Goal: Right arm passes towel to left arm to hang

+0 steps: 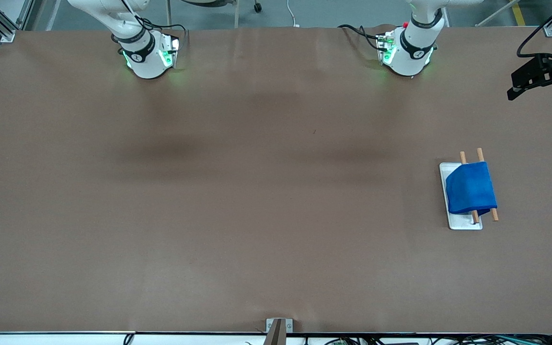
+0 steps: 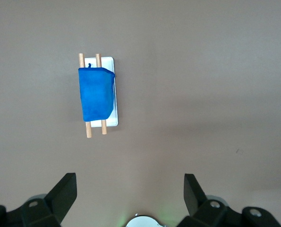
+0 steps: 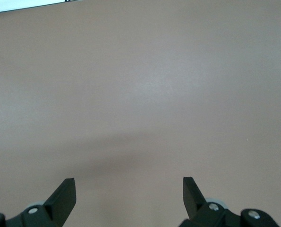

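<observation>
A bright blue soft cloth towel hangs draped over two thin wooden dowels of a small white flat-based rack. The rack stands on the brown paper-covered counter, toward the left arm's end and well nearer the front camera than the arm bases. The towel covers most of both rails, with only the rail tips showing at each end. In the left wrist view a small loop sits at one corner of the cloth.

Both large white jointed arms are raised. The left gripper hovers over bare counter with the rack in its camera's sight; its black jaws stand wide apart, holding nothing. The right gripper hangs over plain counter, jaws equally wide and empty.

Judging from this, the hanging looks finished. To end well, both arms should keep high and clear of the rack, since brushing the light rack could tip it or drag the cloth off.
</observation>
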